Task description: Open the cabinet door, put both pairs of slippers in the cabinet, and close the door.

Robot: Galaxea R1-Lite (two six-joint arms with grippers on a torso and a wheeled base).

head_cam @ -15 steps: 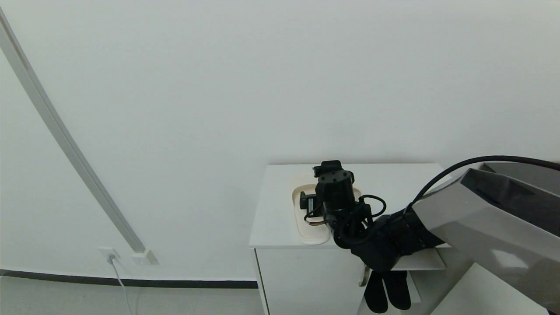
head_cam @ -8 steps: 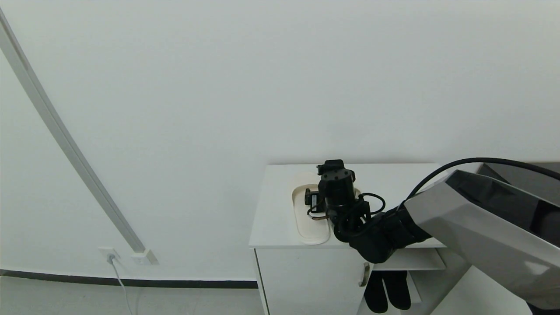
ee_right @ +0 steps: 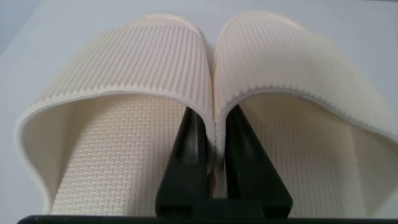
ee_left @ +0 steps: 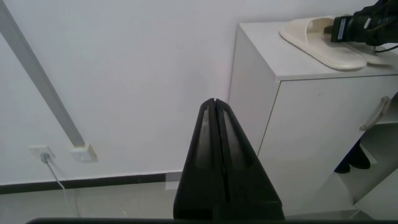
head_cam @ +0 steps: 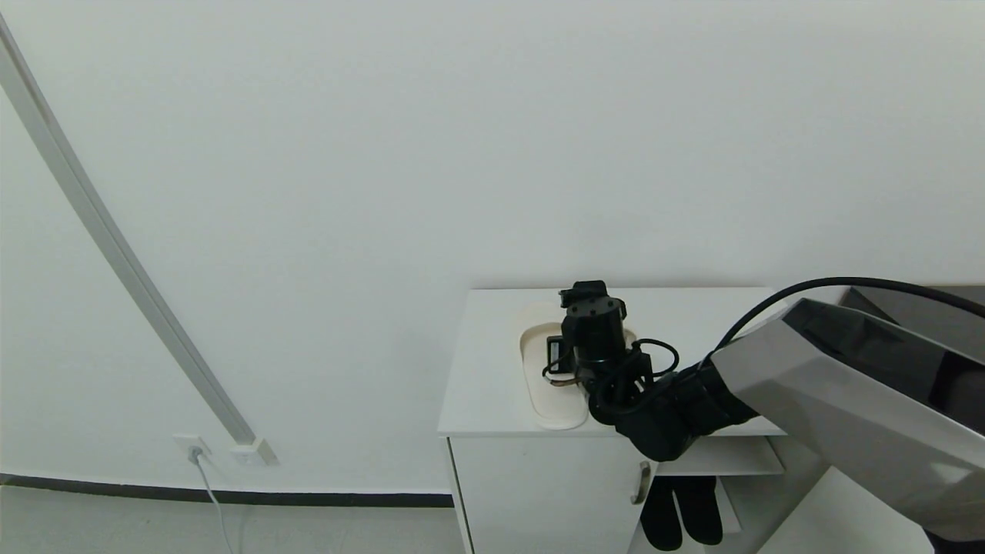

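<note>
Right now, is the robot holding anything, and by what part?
Yes. The fingers of the right gripper pinch the cream slippers by their touching inner side walls, one finger inside each slipper. The left gripper holds nothing.

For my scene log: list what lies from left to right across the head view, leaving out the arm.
wall trunking → wall socket → cream slippers → cabinet door handle → black slippers
</note>
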